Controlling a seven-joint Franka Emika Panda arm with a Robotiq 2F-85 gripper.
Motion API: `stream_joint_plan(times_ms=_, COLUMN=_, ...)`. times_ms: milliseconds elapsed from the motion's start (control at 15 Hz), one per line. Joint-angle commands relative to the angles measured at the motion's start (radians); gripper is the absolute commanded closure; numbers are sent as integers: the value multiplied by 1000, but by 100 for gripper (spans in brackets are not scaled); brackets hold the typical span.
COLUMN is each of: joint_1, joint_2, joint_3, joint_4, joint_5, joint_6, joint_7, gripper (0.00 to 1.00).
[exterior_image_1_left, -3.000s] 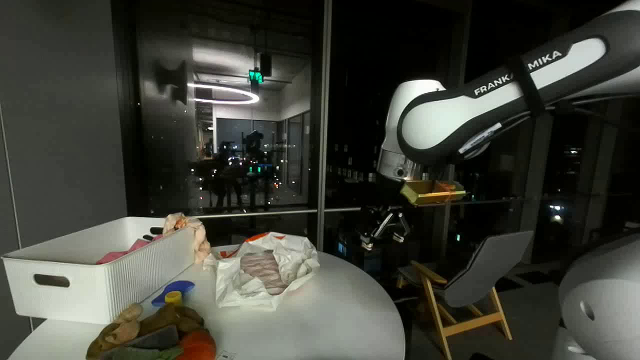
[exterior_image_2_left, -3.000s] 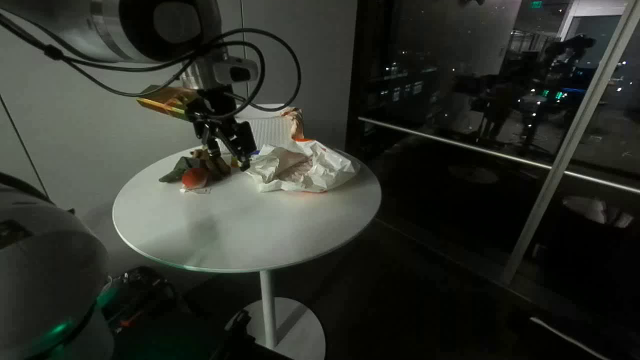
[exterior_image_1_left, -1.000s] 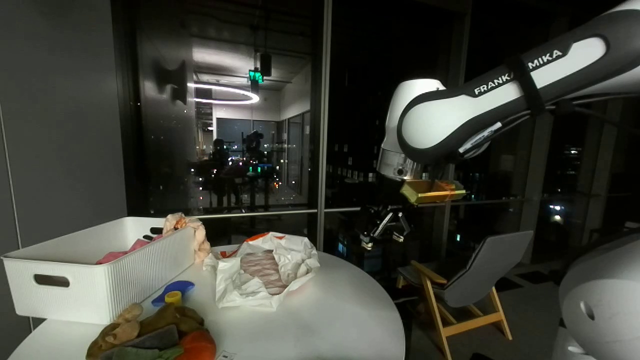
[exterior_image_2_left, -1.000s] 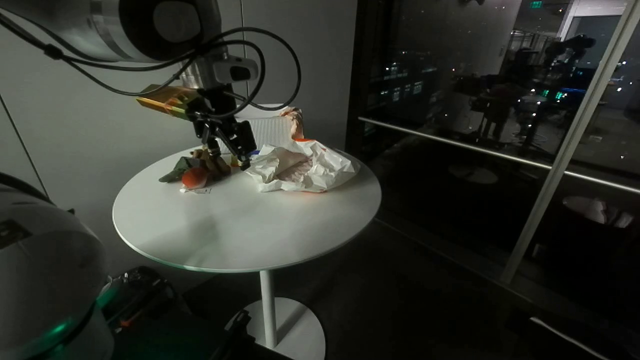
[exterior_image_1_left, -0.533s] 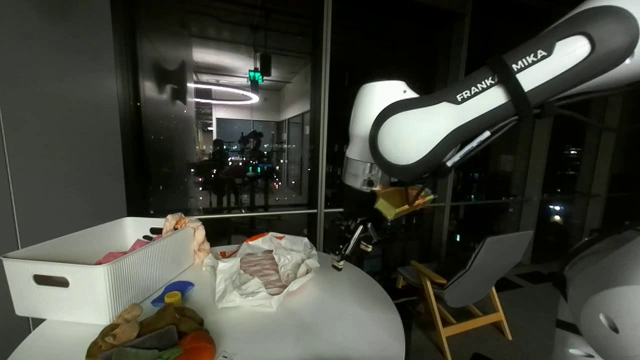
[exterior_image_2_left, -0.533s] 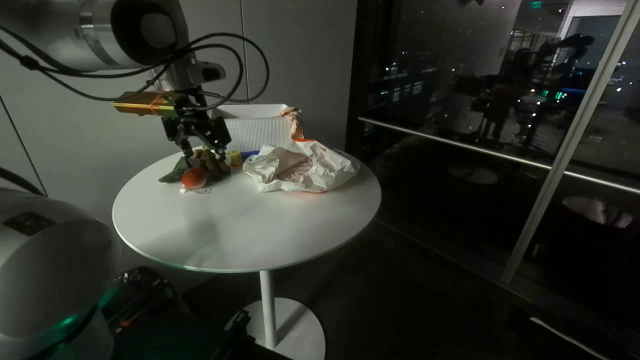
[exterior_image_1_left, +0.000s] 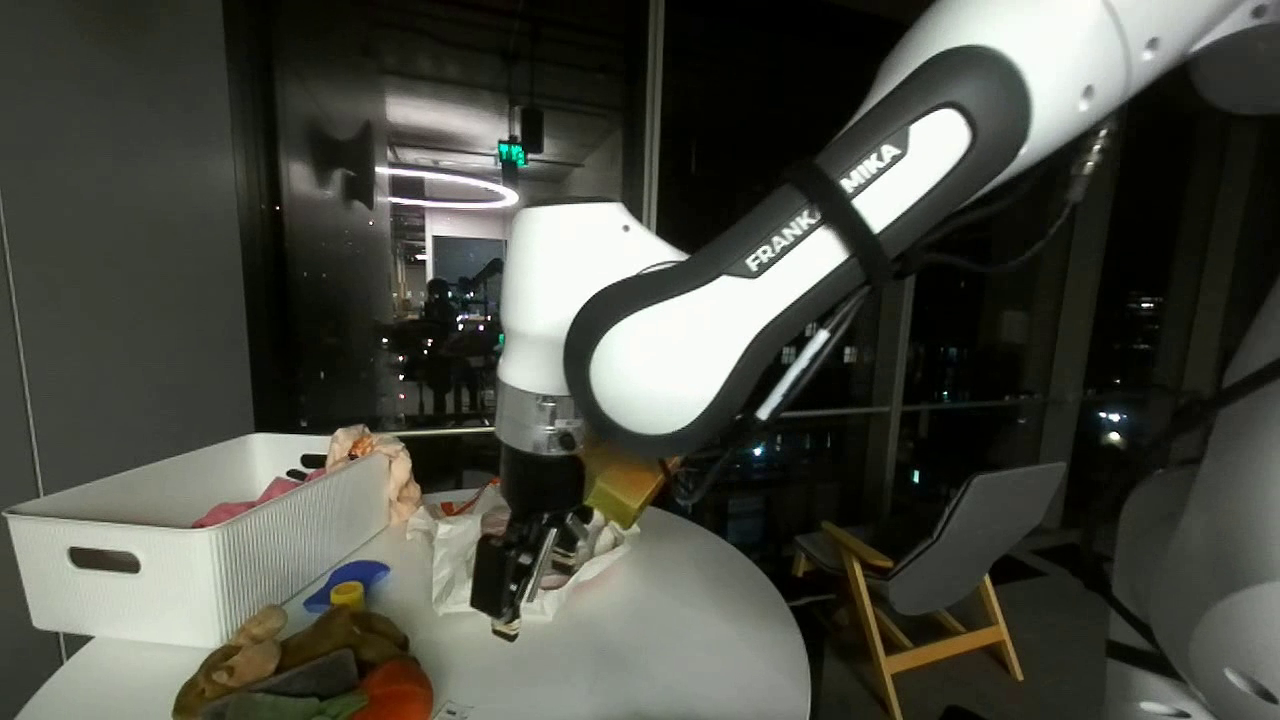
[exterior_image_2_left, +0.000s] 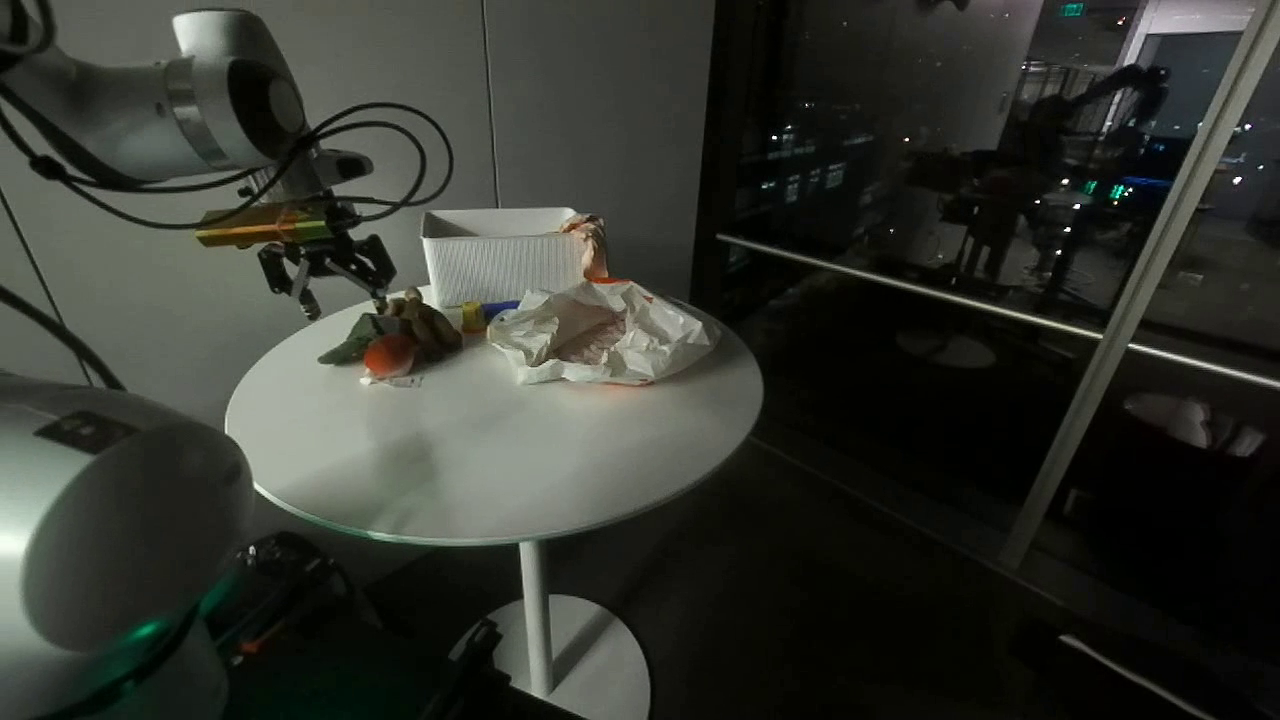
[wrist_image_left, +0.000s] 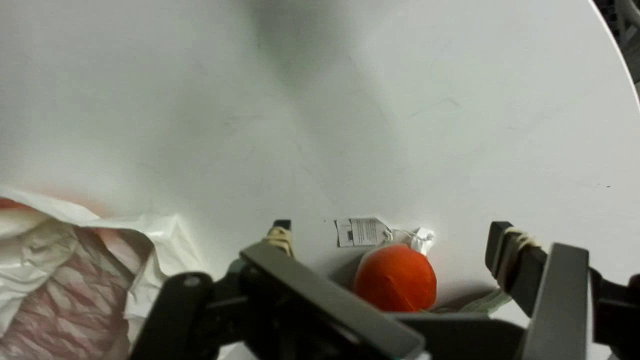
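My gripper (wrist_image_left: 391, 233) stands open above the table, holding nothing, its fingertips (wrist_image_left: 522, 250) wrapped with rubber bands. Between and below its jaws in the wrist view lies a rounded orange-red soft thing (wrist_image_left: 395, 277) with a paper tag (wrist_image_left: 365, 232). Beside it, a brown soft toy (exterior_image_1_left: 345, 640) and grey-green cloth-like pieces (exterior_image_2_left: 350, 340) form a small heap. In an exterior view the gripper (exterior_image_2_left: 346, 308) hangs close over that heap; contact cannot be made out. A crumpled white bag (exterior_image_2_left: 650, 340) holds something pinkish and striped (wrist_image_left: 70, 300). In an exterior view, my arm partly hides the bag.
A white ribbed basket (exterior_image_1_left: 290, 545) with pink cloth (exterior_image_1_left: 240, 508) stands at the wall side, peach fabric (exterior_image_1_left: 385, 470) over its corner. A blue item (exterior_image_1_left: 360, 575) with a yellow part (exterior_image_1_left: 347, 596) lies beside it. The round table's edge (exterior_image_2_left: 500, 540) curves nearby; an armchair (exterior_image_1_left: 970, 540) stands beyond.
After staying still at first, the arm has swung over the table and lower, from beyond the bag toward the heap of soft things. The gripper stays open; the objects have not moved.
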Motion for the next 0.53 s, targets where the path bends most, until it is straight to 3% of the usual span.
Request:
stream_joint_plan(times_ms=0, joint_1=-16, joint_2=258, joint_3=2, joint_4=190, joint_5=-184, joint_6=59, joint_7=27, gripper=0)
stream_joint_plan(times_ms=200, joint_1=32, joint_2=407, joint_3=-40, joint_4=300, joint_5=-271, joint_6=78, joint_7=12, gripper=0)
stream_joint_plan(times_ms=467, joint_1=92, joint_2=571, joint_3=-74, joint_4=407, joint_5=-248, joint_6=114, joint_7=-65, gripper=0)
